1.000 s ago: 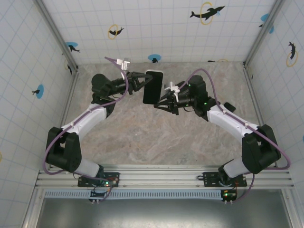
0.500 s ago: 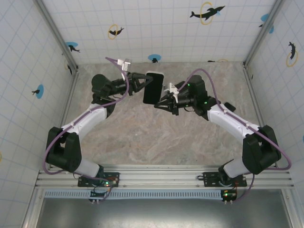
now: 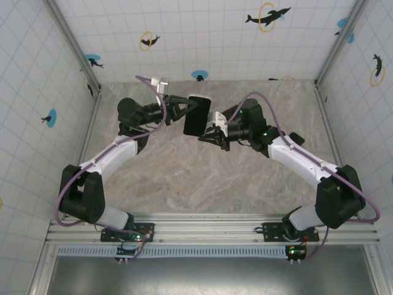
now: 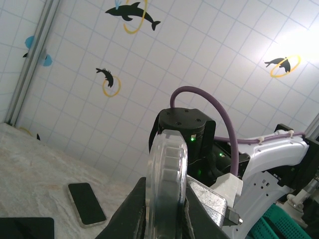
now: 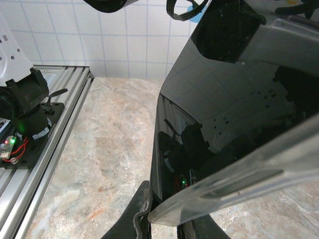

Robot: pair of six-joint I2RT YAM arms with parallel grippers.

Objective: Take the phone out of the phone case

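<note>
The black phone (image 3: 197,115) in its clear phone case (image 4: 167,167) is held up in the air between both arms, above the back middle of the table. My left gripper (image 3: 185,110) is shut on the case's upper part, its fingers (image 4: 130,209) pressing either side of the clear rim. From the lower right, my right gripper (image 3: 207,131) is shut on the phone's lower corner. In the right wrist view the dark screen (image 5: 214,114) rises above the gripper (image 5: 169,225), and a clear case edge (image 5: 249,180) runs slantwise across it.
A second phone (image 4: 87,203) lies flat on the marble table (image 3: 196,178), and a dark flat object (image 4: 25,228) lies near it. The second phone lies beside the right arm. Tiled walls enclose the back and sides, and a metal rail (image 5: 45,134) runs along the near edge.
The right gripper has turned a little at the phone's lower corner and closed slightly. The phone has tilted a little. The left grip is unchanged.
</note>
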